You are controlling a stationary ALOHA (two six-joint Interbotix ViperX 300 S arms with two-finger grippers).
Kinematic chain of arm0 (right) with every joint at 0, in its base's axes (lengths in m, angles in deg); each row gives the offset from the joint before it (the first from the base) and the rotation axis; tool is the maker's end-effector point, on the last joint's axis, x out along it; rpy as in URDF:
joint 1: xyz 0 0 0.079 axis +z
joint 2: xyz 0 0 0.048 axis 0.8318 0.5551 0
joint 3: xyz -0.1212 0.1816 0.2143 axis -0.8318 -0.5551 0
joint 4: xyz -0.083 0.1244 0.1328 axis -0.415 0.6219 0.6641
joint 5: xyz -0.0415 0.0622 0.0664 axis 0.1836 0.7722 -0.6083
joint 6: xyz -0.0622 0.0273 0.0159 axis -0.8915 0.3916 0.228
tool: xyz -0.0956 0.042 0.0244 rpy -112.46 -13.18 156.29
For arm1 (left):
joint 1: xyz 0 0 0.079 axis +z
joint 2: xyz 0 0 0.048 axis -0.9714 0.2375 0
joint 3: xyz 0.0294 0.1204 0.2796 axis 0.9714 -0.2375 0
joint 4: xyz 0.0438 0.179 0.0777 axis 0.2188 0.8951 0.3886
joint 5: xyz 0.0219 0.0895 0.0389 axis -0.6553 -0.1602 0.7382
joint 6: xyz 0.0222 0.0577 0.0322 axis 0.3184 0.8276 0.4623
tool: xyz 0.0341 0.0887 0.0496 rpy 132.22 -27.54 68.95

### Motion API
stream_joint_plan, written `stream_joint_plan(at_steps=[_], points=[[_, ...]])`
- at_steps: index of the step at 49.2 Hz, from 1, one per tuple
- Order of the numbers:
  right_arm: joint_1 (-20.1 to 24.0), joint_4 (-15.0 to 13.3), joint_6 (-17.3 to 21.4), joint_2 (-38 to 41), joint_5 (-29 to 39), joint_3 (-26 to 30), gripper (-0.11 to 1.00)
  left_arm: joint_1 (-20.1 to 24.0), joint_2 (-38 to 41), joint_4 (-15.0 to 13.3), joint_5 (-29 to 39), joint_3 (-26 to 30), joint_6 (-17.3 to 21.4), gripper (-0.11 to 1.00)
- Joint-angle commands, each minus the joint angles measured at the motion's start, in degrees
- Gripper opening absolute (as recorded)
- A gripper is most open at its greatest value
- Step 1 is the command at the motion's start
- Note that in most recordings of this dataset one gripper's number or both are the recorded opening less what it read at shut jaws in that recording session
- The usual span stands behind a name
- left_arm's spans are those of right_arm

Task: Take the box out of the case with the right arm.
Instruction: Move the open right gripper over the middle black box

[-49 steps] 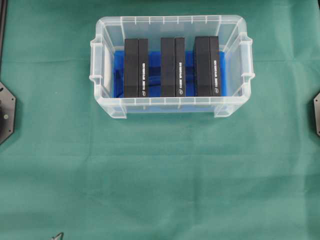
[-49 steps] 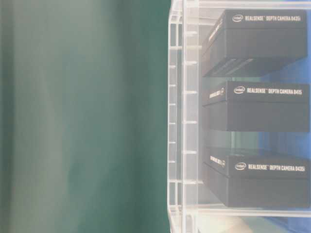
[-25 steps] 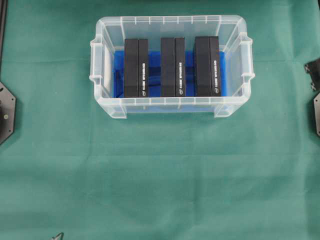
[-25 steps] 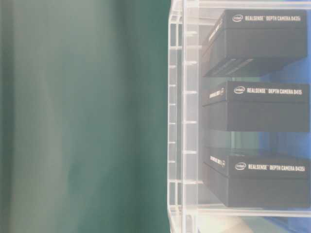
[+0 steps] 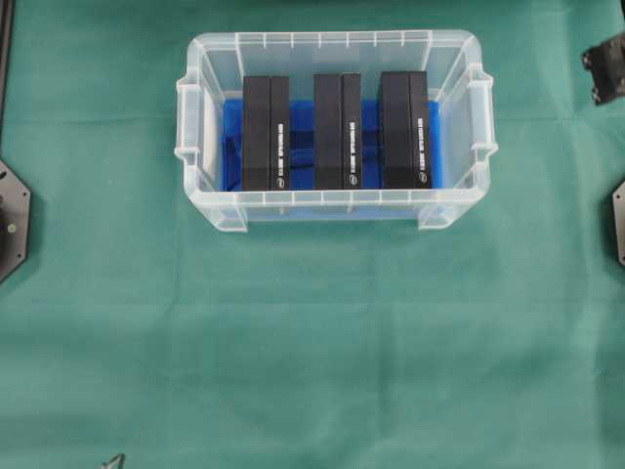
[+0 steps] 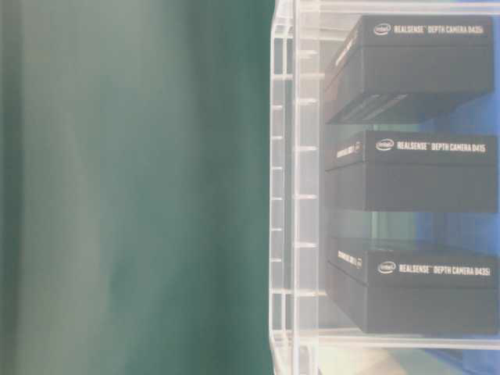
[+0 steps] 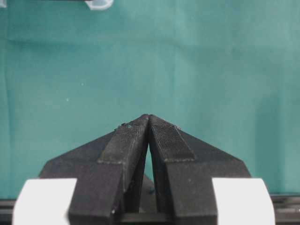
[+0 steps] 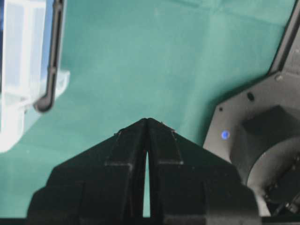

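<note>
Overhead view looked straight down on the green cloth, with the case whole near the top. Table-level view sat close against the case wall, turned sideways, sharing its boxes with the overhead. Left wrist view faced down past the left gripper at cloth. Right wrist view looked past the right gripper, catching a case corner.

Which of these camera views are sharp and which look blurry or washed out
Overhead view: evenly lit, sharp, print on the boxes too small to read. Table-level view: box lettering legible, case wall hazy, green cloth soft. Right wrist view: case corner overexposed, blurred.
</note>
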Motion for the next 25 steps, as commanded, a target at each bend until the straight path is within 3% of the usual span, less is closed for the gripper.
stream_joint_plan(at_steps=[1,10,14,19,25], points=[[-1.8,-0.1,-0.9,0.2,-0.9,1.5,0.01,-0.3,0.2,0.2,-0.3,1.4,0.1,0.02],[-2.6,-0.1,-0.9,0.4,-1.1,1.4,0.01,-0.3,0.3,0.3,-0.3,1.5,0.1,0.02],[-2.5,-0.1,-0.4,0.5,-1.1,1.1,0.08,-0.3,0.3,0.3,-0.3,1.5,0.1,0.02],[-2.6,-0.3,0.8,0.8,-1.0,0.9,0.3,-0.3,0.3,0.3,-0.3,1.4,0.0,0.02],[-2.6,-0.4,2.5,1.4,-0.8,0.8,0.69,-0.4,0.3,0.3,-0.3,1.5,-0.3,0.02]])
